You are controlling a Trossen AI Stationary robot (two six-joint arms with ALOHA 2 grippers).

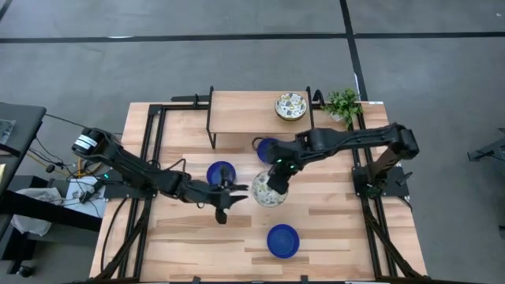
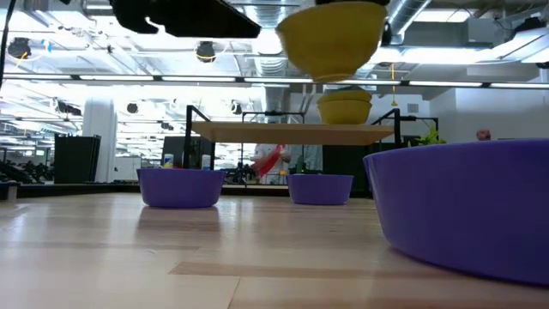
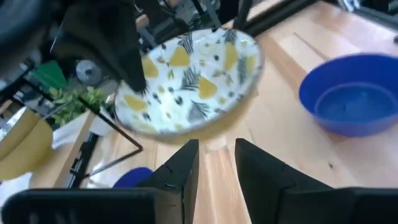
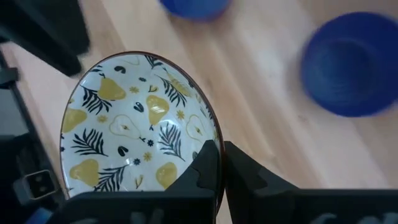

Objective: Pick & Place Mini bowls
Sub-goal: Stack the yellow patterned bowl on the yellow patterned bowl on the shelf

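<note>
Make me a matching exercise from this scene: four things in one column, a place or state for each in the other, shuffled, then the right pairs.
Things
1. patterned bowl with pears
2. patterned bowl on the shelf
3. potted plant
4. left hand

Places or states
A. at the table's far right corner
B. empty, fingers apart, beside the lifted bowl
C. resting on the raised wooden shelf
D. held by its rim in the right hand, off the table

Pairs: 1-D, 2-C, 3-A, 4-B

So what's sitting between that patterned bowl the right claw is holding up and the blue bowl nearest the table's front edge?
Nothing: the high view shows only bare wooden table between the patterned bowl and the front blue bowl.
</note>
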